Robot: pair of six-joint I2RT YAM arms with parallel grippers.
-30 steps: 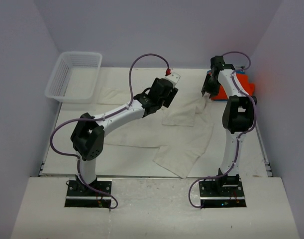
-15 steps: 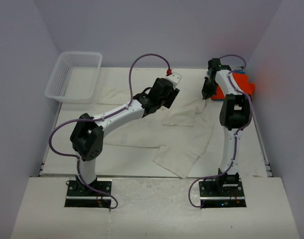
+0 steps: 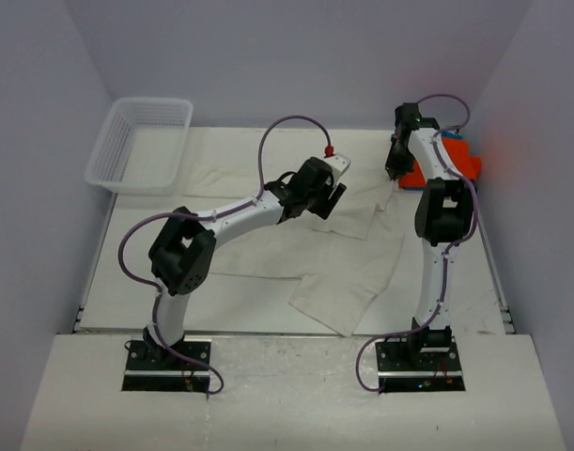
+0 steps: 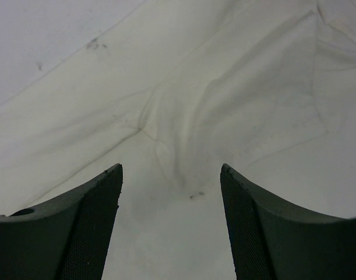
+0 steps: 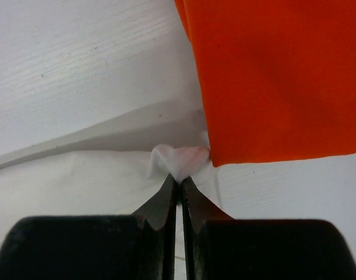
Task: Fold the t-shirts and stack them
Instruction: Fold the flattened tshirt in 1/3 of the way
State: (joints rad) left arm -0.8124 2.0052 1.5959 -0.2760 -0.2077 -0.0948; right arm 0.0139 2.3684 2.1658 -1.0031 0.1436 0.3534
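A large cream t-shirt (image 3: 296,254) lies spread and rumpled over the middle of the table. At the back right lies an orange t-shirt (image 3: 460,162). My right gripper (image 3: 392,175) reaches down at the cream tee's far right corner. In the right wrist view this gripper (image 5: 179,179) is shut on a small pinched fold of the cream t-shirt (image 5: 78,175), right beside the orange t-shirt's (image 5: 271,76) edge. My left gripper (image 3: 335,199) hovers over the upper middle of the cream tee. It (image 4: 171,169) stands open, with creased cream cloth (image 4: 236,105) below and nothing between the fingers.
A white mesh basket (image 3: 141,143) stands at the back left corner. Grey walls close in the table on three sides. The right arm's upright links (image 3: 446,216) stand over the bare table to the right of the cream tee.
My right gripper has shut on the cream t-shirt's corner next to the orange one. My left arm has swung right and lower over the cream t-shirt, still open.
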